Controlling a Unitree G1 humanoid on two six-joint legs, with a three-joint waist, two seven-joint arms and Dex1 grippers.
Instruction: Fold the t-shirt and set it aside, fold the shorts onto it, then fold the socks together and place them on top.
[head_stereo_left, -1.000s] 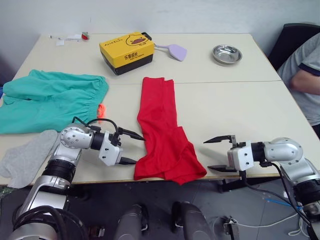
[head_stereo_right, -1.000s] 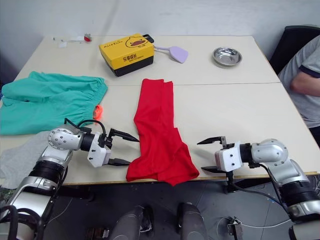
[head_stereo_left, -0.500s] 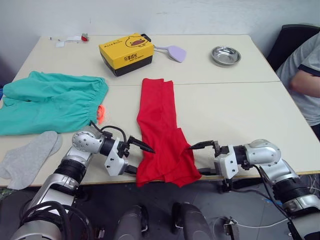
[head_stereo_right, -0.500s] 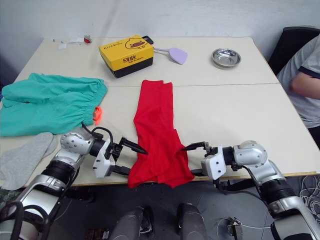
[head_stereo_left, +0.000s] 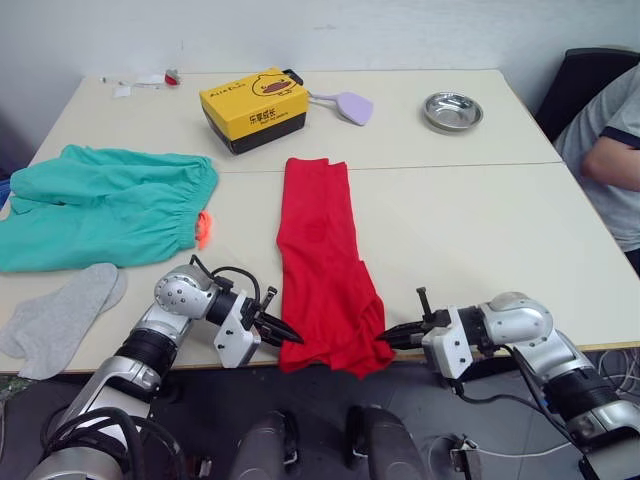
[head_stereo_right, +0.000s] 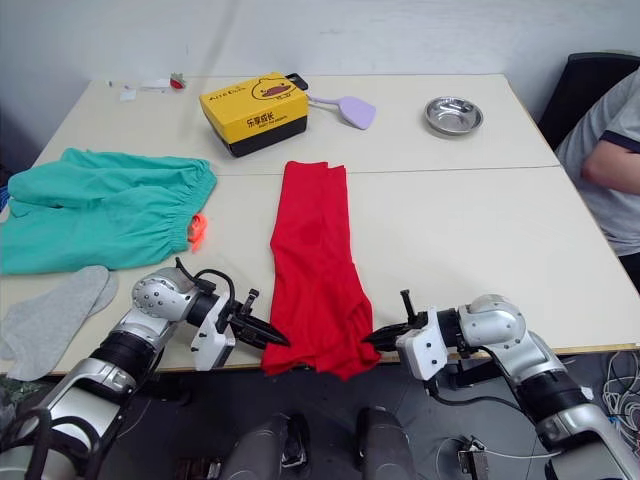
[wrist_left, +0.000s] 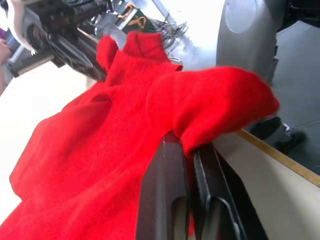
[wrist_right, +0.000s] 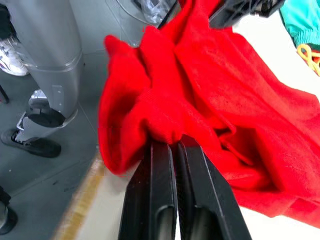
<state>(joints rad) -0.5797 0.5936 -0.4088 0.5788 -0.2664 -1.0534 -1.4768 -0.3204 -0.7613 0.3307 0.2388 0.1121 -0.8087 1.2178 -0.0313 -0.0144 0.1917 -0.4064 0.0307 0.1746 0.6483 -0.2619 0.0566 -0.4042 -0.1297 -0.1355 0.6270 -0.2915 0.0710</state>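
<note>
Two claws pinch the near end of the t-shirt (head_stereo_left: 325, 262), which lies folded in a long strip down the middle of the bench (head_stereo_left: 480, 215): the left claw (head_stereo_left: 290, 336) is closed on its left corner, the right claw (head_stereo_left: 384, 339) closed on its right corner. Left of the t-shirt lie the shorts (head_stereo_left: 100, 203), well apart; the socks (head_stereo_left: 62, 315) rest just beyond them toward the bench's near edge.
</note>
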